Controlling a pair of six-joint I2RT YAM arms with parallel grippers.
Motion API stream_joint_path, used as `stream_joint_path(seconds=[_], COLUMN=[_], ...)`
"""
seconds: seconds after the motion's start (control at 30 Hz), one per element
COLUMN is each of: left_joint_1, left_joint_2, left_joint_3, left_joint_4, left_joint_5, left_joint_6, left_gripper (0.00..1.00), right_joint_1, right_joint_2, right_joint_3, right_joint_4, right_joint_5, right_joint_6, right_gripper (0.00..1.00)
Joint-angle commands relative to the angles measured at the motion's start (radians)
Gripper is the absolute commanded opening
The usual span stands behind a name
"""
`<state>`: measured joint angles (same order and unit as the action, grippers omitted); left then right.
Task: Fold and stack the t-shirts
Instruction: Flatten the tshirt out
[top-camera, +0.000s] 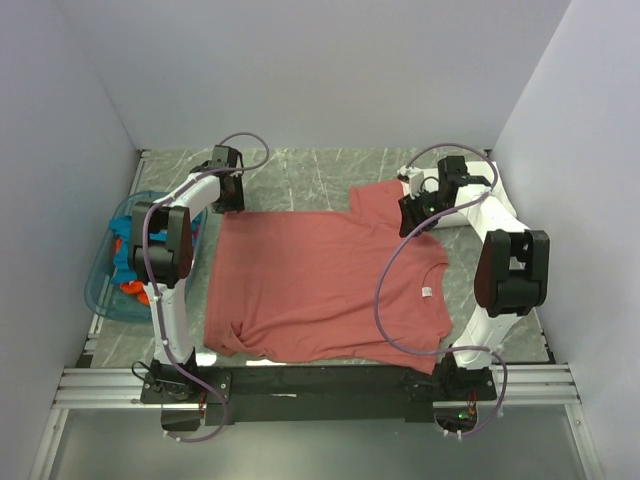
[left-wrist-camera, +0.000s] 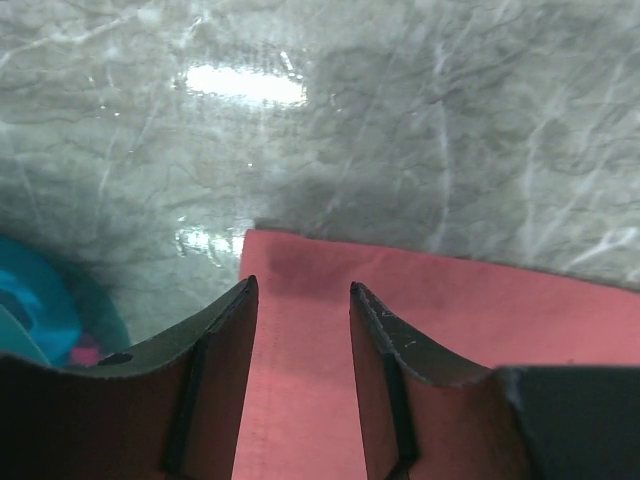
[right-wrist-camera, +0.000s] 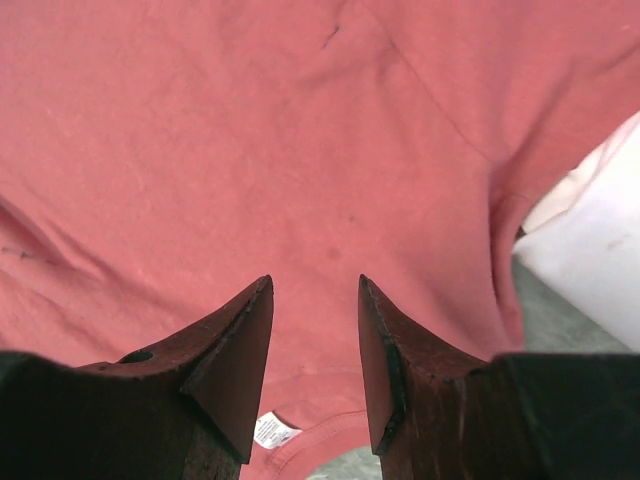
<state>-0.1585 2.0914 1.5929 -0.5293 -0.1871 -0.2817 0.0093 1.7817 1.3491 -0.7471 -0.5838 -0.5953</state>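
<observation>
step: fold shirt (top-camera: 320, 285) from far edge | left claw (left-wrist-camera: 302, 287) – open, empty, at hem corner | right claw (right-wrist-camera: 315, 280) – open, empty, near far sleeve | advice: pinch low, lift both level

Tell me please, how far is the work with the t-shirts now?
Done: the red shirt lies spread out, with no fold yet. In hand: both arms' jaws stand open over it, gripping nothing. Left: fold it, then the teal and orange shirts in the basket.

White-and-black arms (top-camera: 172, 310) — looping purple cables (top-camera: 378, 295)
</observation>
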Motion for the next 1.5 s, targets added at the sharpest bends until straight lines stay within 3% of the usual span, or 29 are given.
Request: stream_joint_path(seconds=[0.0, 0.37, 0.73, 0.9, 1.0, 1.03, 1.07, 1.37, 1.47], left_joint_1=[0.004, 0.004, 0.005, 0.013, 0.017, 0.022, 0.023, 0.03, 0.033], left_joint_2=[-0.025, 0.016, 0.082, 0.085, 0.064, 0.058, 0.052, -0.004, 0.002], left_joint_3=[0.035, 0.064, 0.087, 0.076, 0.067, 0.065, 0.065, 0.071, 0.073], left_joint_4=[-0.02, -0.055, -0.106, -0.101, -0.083, -0.078, -0.074, -0.034, -0.034], left_joint_5=[-0.037, -0.083, -0.032, -0.017, -0.006, -0.006, -0.005, -0.003, -0.024], left_joint_6=[0.035, 0.045, 0.041, 0.038, 0.036, 0.033, 0.033, 0.027, 0.029], left_gripper=[0.48, 0.49, 0.47, 0.34, 0.13, 0.02, 0.0, 0.0, 0.19], right_joint_1=[-0.005, -0.005, -0.029, -0.032, -0.034, -0.034, -0.034, -0.032, -0.031], right_joint_2=[-0.041, -0.039, -0.047, -0.05, -0.051, -0.051, -0.05, -0.036, -0.033], right_joint_3=[0.018, 0.01, 0.005, 0.004, 0.013, 0.018, 0.021, 0.061, 0.067], right_joint_4=[0.028, 0.028, 0.031, 0.028, 0.02, 0.018, 0.014, -0.011, -0.012], right_joint_5=[-0.005, -0.028, -0.033, -0.034, -0.037, -0.039, -0.039, -0.036, -0.044], right_joint_6=[0.008, 0.011, 0.011, 0.005, 0.005, 0.005, 0.005, 0.002, 0.005], right_gripper=[0.47, 0.47, 0.47, 0.47, 0.47, 0.47, 0.47, 0.47, 0.47])
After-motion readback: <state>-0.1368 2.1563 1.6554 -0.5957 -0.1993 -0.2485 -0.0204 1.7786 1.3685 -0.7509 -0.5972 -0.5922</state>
